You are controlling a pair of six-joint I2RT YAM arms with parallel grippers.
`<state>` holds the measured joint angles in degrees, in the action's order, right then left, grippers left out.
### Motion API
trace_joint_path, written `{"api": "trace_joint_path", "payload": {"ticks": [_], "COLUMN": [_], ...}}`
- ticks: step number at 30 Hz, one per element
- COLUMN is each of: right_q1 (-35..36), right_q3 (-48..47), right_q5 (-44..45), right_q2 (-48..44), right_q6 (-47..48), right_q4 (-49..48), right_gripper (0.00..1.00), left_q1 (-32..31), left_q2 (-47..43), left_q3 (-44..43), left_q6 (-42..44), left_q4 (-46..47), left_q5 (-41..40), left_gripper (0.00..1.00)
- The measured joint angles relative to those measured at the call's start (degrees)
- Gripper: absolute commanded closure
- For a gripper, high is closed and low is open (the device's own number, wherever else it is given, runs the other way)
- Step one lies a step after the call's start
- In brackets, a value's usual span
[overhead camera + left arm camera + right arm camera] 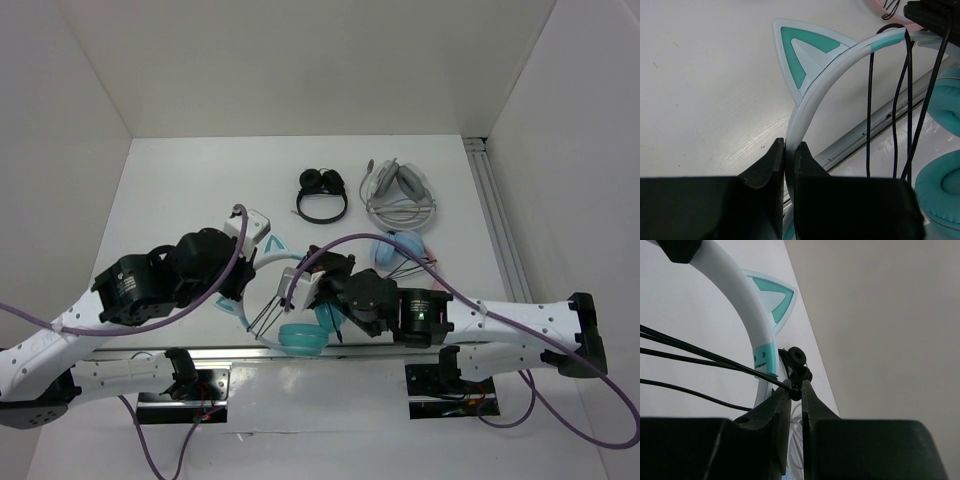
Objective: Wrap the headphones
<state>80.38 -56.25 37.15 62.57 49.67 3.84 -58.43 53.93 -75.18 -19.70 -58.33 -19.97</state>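
Several cable (870, 110) strands already crossed the arch of the headphones (300, 337), so wrapping appeared partly done; the remaining slack and the plug end were judged not yet wound and secured. The headphones were held up at 6 o'clock above the table (180, 190), at its near edge between the arms. The left gripper (789, 147) was clamped tight on the headband (840, 65); the right gripper (796, 386) was pinched on the cable beside a black knot or plug. At 12 o'clock the black headphones (322, 195) and at 1 o'clock a white set (400, 190) lay well apart. A pink-blue set (400, 245) lay just beside the right wrist, limiting swing there. Open room lay at 10 o'clock.
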Motion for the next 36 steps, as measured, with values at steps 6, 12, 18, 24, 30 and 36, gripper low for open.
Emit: {"api": "trace_joint_path", "payload": {"ticks": [6,12,18,24,30,36], "right_q1": [-3.89,-7.56,-15.54,-23.45,-28.39,-31.34], "right_q3": [0.92,2.38,2.67,3.04,3.32,0.68], "right_q5": [-4.04,-8.52,-6.47,-4.63,-6.14,-6.78], "right_q2": [-0.11,-0.31,-0.39,-0.39,-0.39,-0.07], "right_q6": [0.37,0.37,0.79,0.09,-2.25,-9.25], "right_q4": [-1.75,-3.39,-4.31,-4.61,-5.35,-4.46], "right_gripper": [0.85,0.78,0.66,0.63,0.56,0.00], "left_q1": [0.00,0.02,-0.13,-0.63,-0.63,-0.44], "left_q2": [0.44,0.35,-0.42,-1.20,0.02,2.64], "left_q3": [-1.95,-2.05,-2.12,-2.12,-2.12,-2.21], "left_q6": [-0.02,-0.11,0.04,0.31,0.04,-3.41], "left_q4": [-0.90,-1.18,-5.14,-11.32,-12.39,-13.00], "left_q5": [-2.32,-3.43,-2.19,-0.74,-1.16,-5.90], "left_gripper": [1.00,1.00,1.00,1.00,1.00,1.00]}}
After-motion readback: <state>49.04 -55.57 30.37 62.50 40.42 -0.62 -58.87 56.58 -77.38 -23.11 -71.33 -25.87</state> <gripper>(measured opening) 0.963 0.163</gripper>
